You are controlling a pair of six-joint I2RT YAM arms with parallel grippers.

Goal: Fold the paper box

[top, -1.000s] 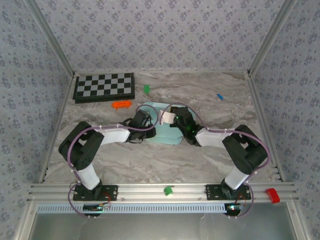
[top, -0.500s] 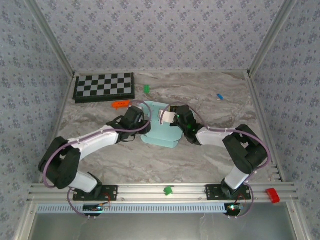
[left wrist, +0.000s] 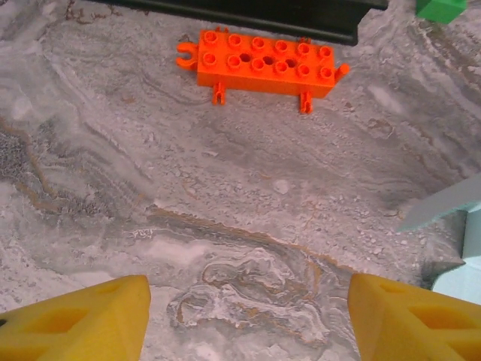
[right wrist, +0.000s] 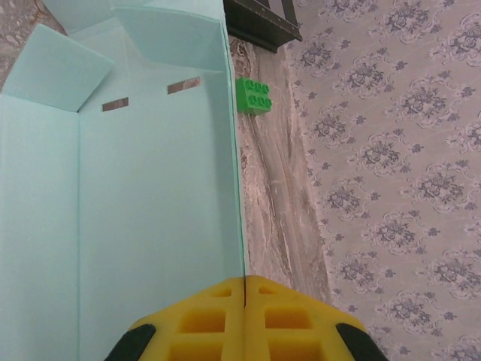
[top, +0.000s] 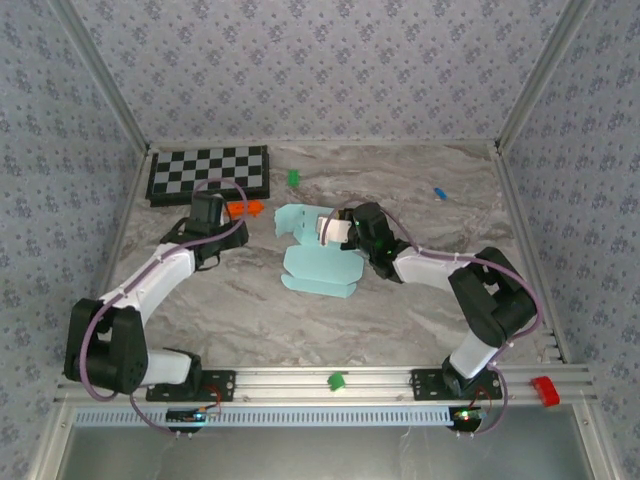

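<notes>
On the table (top: 420, 310), the right claw (right wrist: 244, 289) pinches the paper box (right wrist: 150, 195) edge

paper box (top: 318, 270): matt smooth card | table (left wrist: 248, 173): veined stone-look | orange brick (left wrist: 263, 64): glossy studded plastic

The right arm's two yellow fingers (right wrist: 203, 320) sit at the bottom, pressed flat together with no gap at their seam. The right edge of the paper box (right wrist: 150, 188) runs straight down into that seam. The pale blue card spreads up and to the left, with a flap (right wrist: 56, 71) raised at its upper left and another (right wrist: 176, 41) folded at the top. Two small slots (right wrist: 184, 85) are cut near the top. Just beside the card's right edge, a green brick (right wrist: 253, 95) lies on the marbled counter (right wrist: 274, 203). A dark board (right wrist: 263, 22) lies beyond it, and a patterned wall (right wrist: 391, 150) stands to the right.
</notes>
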